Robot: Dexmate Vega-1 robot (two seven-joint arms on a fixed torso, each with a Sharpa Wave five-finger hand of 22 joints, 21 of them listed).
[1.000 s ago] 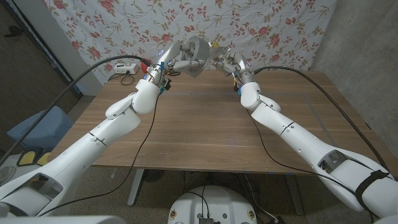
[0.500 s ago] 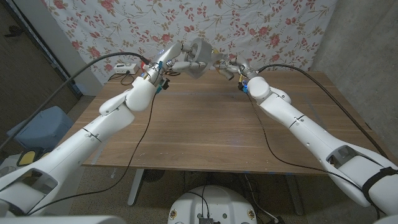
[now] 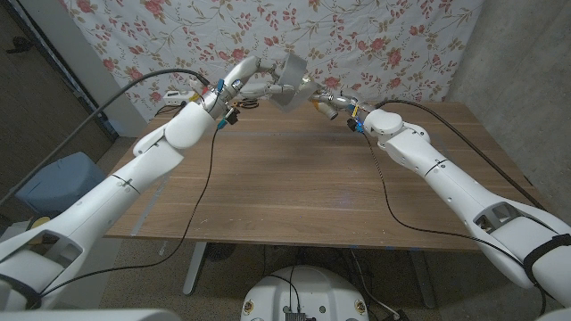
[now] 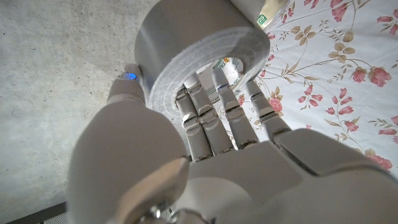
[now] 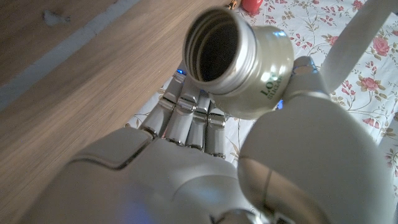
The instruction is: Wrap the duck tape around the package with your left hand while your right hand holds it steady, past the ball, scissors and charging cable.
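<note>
Both robot hands were raised above the counter's (image 3: 294,178) far edge: the left robot hand (image 3: 252,82) gripped the duck tape (image 3: 292,78), the right robot hand (image 3: 328,101) clasped the package (image 5: 239,62).

The left hand (image 3: 243,75) has lifted the tape (image 3: 291,79) higher and rightward, while the right hand (image 3: 332,104) has swung lower beneath it with the package (image 5: 244,63).

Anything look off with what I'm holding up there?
Yes. The right hand holds an open package, its mouth tipped sideways. The left hand holds the tape roll high above the table.
</note>
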